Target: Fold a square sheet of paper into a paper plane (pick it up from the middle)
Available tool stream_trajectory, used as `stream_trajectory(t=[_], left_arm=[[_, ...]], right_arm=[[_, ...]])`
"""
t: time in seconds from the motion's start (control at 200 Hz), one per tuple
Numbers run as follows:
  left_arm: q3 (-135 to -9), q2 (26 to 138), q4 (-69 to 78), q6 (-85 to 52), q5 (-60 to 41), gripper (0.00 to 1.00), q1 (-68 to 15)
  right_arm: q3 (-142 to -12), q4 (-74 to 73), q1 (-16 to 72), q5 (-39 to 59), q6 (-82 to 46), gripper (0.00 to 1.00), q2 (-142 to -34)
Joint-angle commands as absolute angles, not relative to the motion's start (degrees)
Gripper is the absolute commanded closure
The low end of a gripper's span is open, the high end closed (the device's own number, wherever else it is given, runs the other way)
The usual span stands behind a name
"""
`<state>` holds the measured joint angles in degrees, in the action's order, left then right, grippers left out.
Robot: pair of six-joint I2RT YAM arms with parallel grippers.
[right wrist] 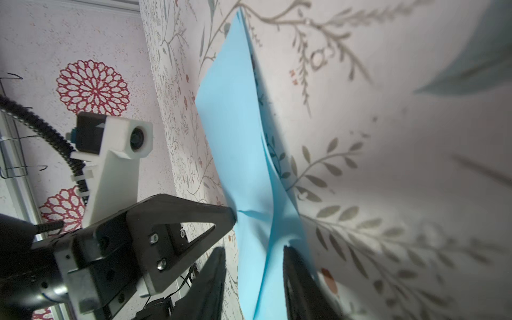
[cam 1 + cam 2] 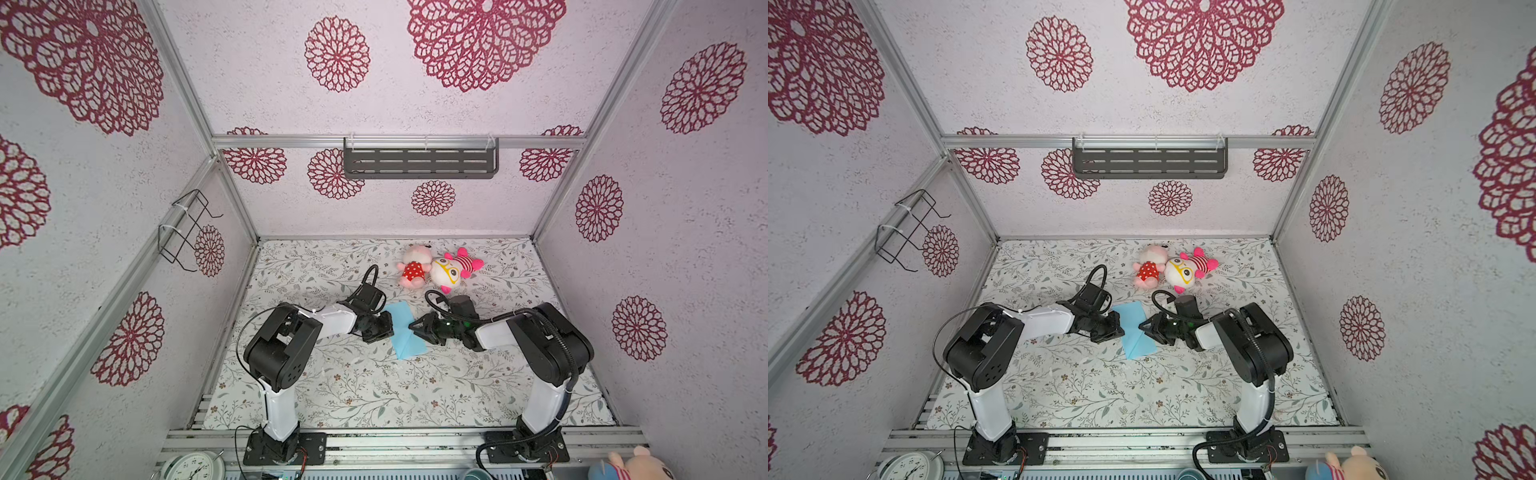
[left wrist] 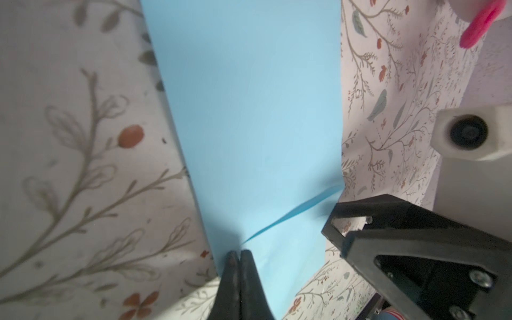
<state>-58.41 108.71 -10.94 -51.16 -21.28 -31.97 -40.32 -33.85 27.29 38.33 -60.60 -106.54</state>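
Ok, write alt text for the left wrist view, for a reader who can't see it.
Close-up: the left gripper, shut, pinches the near edge of a light-blue paper over a floral tablecloth, with a crease running from the pinch across the sheet. The right gripper sits at the paper's opposite edge.

Pale walls (image 2: 257, 83) printed with red flowers enclose a leaf-patterned surface (image 2: 374, 395); a dark shelf (image 2: 419, 163) hangs far, a wire rack (image 2: 185, 232) left.

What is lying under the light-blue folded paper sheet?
Only the floral-patterned tablecloth shows around the light-blue paper sheet; whatever lies directly beneath is covered.
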Motion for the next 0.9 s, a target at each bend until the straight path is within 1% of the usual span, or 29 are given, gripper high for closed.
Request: stream_trajectory(t=[0.0, 0.325, 0.675, 0.735, 0.806, 0.846, 0.896], left_arm=[[-55.55, 111.07, -13.27, -52.14, -21.01, 1.0, -31.99], [-55.48, 110.14, -13.86, -51.42, -21.01, 1.0, -31.54], [-56.56, 107.78, -13.94, -50.65, -22.37, 1.0, -30.58], [-56.69, 106.77, -14.14, -50.45, -22.5, 1.0, -30.38], [-56.18, 104.67, -14.03, -50.6, -22.25, 1.0, -29.8], [-55.41, 102.8, -13.4, -51.02, -21.9, 0.97, -29.49], [-53.8, 100.04, -11.83, -51.88, -21.67, 0.91, -28.96]], right_arm=[[-40.32, -38.35, 27.97, 40.6, -64.18, 0.62, -107.33], [-41.2, -40.4, 28.58, 41.84, -63.56, 0.74, -108.56], [-41.03, -41.73, 29.38, 40.88, -60.95, 0.85, -109.6], [-40.54, -43.51, 29.36, 40.5, -61.05, 0.9, -109.25], [-39.95, -45.56, 29.36, 40.08, -61.41, 0.93, -108.61], [-39.65, -46.66, 29.36, 39.82, -61.64, 0.94, -108.06], [-39.15, -48.41, 29.37, 39.67, -62.2, 0.96, -107.28]])
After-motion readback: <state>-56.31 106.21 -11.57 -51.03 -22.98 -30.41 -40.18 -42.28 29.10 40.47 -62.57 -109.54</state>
